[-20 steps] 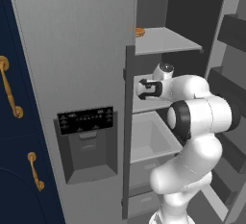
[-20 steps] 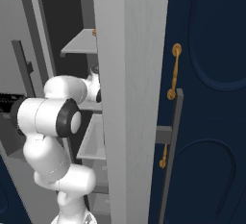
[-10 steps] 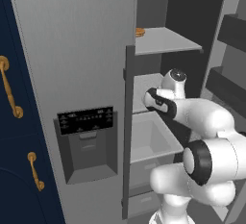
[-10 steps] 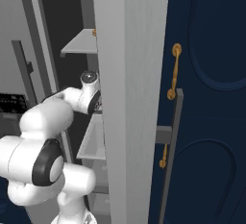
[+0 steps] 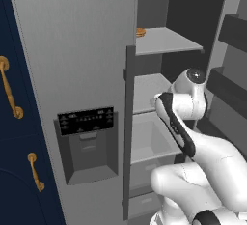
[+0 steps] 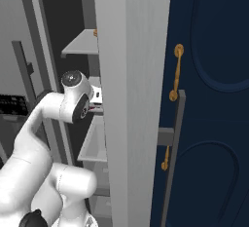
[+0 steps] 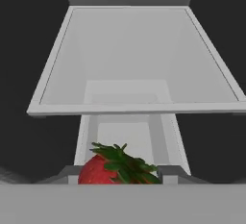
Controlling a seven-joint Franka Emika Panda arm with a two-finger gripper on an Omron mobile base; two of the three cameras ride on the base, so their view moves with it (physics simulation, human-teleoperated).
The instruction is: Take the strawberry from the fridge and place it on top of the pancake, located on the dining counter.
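Between the jaws, strawberry [image 7: 115, 168], above fridge drawer [image 7: 129, 59]

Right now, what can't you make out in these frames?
- Fingers: in both base views the arm's own links and the fridge door cover them.
- Strawberry: hand view, lower half hidden behind the grey gripper body, so the grip contact is unseen.
- Orange-brown item: left base view, half hidden behind the door edge.

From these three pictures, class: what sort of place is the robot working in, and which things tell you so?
Most likely a kitchen: a tall grey fridge with a dispenser panel, navy cabinets with brass handles, and a strawberry before a pale drawer.
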